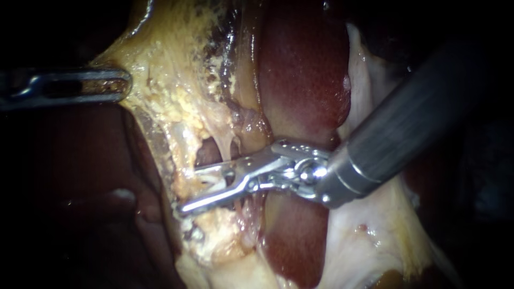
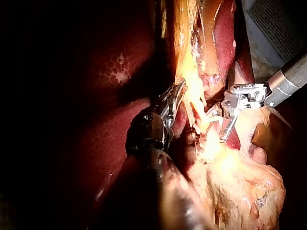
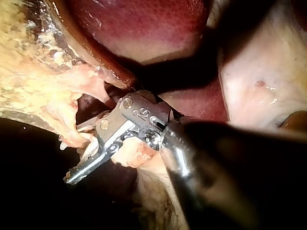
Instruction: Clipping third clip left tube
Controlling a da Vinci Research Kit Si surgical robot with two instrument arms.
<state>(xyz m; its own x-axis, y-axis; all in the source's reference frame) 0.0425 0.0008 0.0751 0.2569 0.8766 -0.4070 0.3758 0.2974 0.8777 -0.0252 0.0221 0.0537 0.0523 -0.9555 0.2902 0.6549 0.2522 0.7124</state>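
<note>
Yellow tissue (image 1: 160, 80) is clamped between the jaws of my left instrument (image 1: 126, 85); my right instrument (image 1: 187, 188) has its jaws apart, straddling the pale tube (image 1: 227, 145) left of the liver (image 1: 302, 80).

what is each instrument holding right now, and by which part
The left instrument grips the yellow fatty tissue at its edge. The right instrument holds a white clip: its jaws stand open astride a thin tube.
</note>
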